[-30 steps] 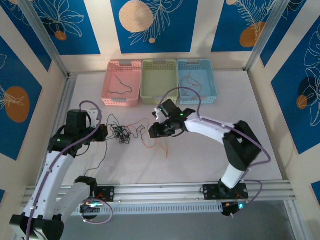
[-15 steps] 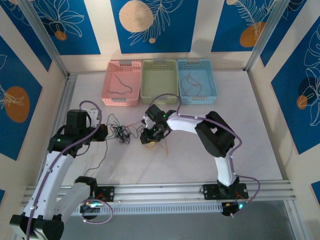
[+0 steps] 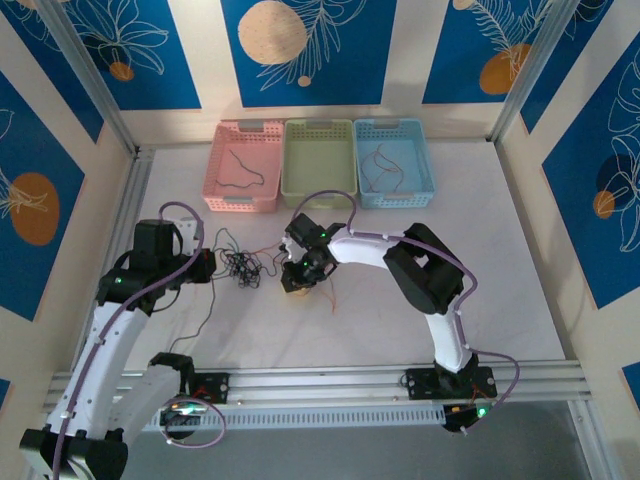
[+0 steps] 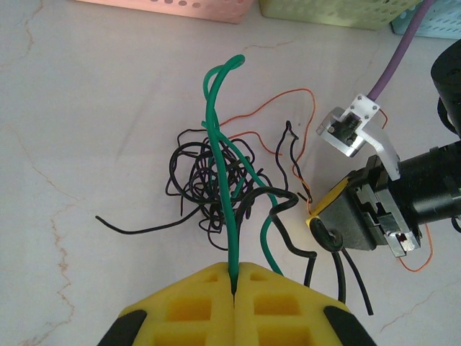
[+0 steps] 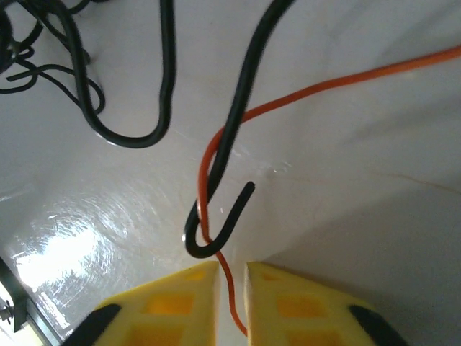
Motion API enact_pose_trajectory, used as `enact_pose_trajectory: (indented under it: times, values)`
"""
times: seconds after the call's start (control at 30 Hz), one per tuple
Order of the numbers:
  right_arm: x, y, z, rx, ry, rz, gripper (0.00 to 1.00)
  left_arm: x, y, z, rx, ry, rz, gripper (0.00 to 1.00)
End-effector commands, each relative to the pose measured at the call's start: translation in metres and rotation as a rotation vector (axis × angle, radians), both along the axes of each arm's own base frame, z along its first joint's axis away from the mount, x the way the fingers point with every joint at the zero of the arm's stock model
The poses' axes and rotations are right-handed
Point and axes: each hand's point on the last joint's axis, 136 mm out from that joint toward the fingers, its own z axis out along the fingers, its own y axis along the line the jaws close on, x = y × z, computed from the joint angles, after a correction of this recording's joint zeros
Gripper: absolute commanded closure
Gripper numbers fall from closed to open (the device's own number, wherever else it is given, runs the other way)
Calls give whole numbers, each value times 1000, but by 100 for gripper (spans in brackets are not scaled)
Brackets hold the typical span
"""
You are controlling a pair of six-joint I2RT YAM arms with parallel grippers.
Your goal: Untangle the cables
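Right wrist: R pincer nearly closed w/ orange cable in gap.

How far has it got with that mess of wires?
Early days. Done: one wire lies in the pink basket and another in the blue basket. In hand: the left gripper is shut on a green wire from the black knot, and the right gripper straddles an orange wire, not yet pinching. Left: that knot on the table.

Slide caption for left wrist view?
Left pincer shut on a green cable running through the black tangle; right pincer beside it.
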Motion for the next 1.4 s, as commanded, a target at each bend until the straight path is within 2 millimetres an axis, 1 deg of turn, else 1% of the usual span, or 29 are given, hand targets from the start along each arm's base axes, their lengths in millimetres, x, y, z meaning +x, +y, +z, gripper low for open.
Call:
enact_pose_trajectory:
  times: [0.0,0.1,0.13,0.17,0.23,0.3,0.37,0.5,0.57,0.63,0.73,0.83,0.93,1.0,1.13,1.17,1.27,1.37]
  values:
    - [-13,1,-9,-23,34,29,89,1,-1,2,-28,-7,6,100]
    - [-12,-1,-1,-11,10,31,98,1,-1,2,-27,-7,10,100]
    - [-12,-2,4,-6,-5,42,100,1,0,2,-25,-7,11,100]
    - [-11,-4,9,-3,-21,47,100,1,0,2,-24,-8,14,100]
    - [-12,-14,15,-4,-40,56,100,1,2,0,-14,-3,22,100]
    - [-9,-29,19,16,-28,26,100,1,5,0,-3,2,33,100]
    - [-4,-53,17,18,-8,-29,100,1,8,0,8,0,46,100]
    - [9,-110,20,8,-17,-160,100,1,16,1,40,-8,82,100]
    - [23,-147,24,14,-14,-293,100,2,20,1,52,-9,98,100]
    - [37,-186,28,56,-6,-451,100,2,22,2,56,-10,107,100]
    - [53,-236,39,127,-19,-659,100,2,25,3,61,-16,123,100]
    - [61,-274,46,148,-53,-800,100,2,28,4,64,-20,132,100]
    - [63,-300,50,129,-87,-896,100,2,31,5,69,-25,148,100]
    - [64,-314,53,132,-100,-952,100,2,35,7,75,-33,164,100]
    - [65,-335,58,132,-128,-1029,100,1,40,10,83,-47,187,100]
    - [66,-336,60,144,-135,-1039,100,1,40,10,80,-47,187,100]
    - [69,-334,69,184,-149,-1037,100,2,38,8,76,-38,177,100]
    - [70,-342,75,174,-170,-1064,100,2,38,8,75,-40,178,100]
